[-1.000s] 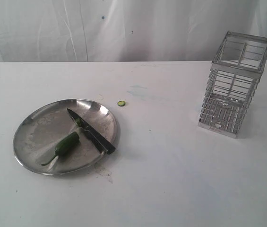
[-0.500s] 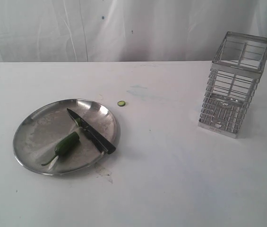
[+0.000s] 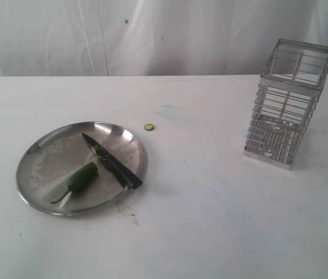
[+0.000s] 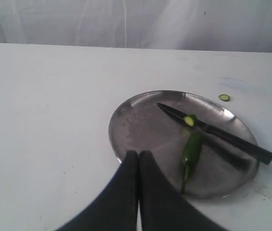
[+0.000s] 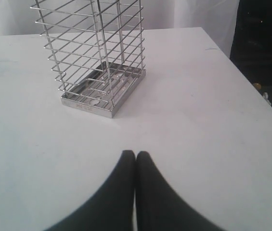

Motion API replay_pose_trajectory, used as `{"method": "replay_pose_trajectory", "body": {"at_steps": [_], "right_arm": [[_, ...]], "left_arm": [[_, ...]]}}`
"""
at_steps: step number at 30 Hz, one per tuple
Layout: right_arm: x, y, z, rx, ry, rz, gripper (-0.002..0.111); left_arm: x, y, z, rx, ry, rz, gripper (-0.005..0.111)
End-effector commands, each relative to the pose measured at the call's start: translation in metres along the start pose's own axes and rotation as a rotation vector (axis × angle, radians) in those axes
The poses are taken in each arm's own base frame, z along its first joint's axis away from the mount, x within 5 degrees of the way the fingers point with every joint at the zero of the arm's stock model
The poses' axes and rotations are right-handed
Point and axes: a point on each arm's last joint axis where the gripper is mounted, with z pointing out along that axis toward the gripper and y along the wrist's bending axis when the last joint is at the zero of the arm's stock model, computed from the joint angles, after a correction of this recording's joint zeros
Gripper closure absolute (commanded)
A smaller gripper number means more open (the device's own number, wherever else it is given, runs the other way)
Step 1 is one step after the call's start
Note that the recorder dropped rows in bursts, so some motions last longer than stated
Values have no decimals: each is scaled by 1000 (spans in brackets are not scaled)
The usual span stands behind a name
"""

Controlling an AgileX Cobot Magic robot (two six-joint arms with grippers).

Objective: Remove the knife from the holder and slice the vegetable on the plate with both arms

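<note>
Bright, diffuse light is washing everything out; the plate (image 4: pixel 140 130) just ahead of the left claw (image 4: pixel 138 153) is glinting softly.

On my right wrist camera the holder (image 5: pixel 95 57) is cut off by the frame, so I can't see its upper part or rim, and the lettering on its base is too small to read. Both the right gripper (image 5: pixel 136 155) and left gripper (image 4: pixel 138 155) run out of frame behind their tips. The left one hides a stretch of the plate (image 4: pixel 143 127) rim. The green speck (image 3: pixel 148 127) on the table is too small to identify.
</note>
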Motion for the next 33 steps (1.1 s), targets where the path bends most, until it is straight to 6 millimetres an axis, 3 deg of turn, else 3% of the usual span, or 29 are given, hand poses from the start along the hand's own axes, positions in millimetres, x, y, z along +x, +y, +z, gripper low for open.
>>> {"method": "replay_pose_trajectory", "body": {"at_steps": [1, 5, 7, 33], "right_arm": [[0, 0, 0, 2, -9, -5, 108], [0, 0, 0, 2, -9, -5, 108], [0, 0, 0, 2, -11, -5, 108], [0, 0, 0, 2, -11, -5, 108]], "left_arm": [[34, 7, 3, -46, 6, -13, 107], [63, 10, 9, -59, 151, -26, 107], [67, 9, 9, -53, 198, -9, 107], [66, 9, 9, -48, 184, 13, 107]]}}
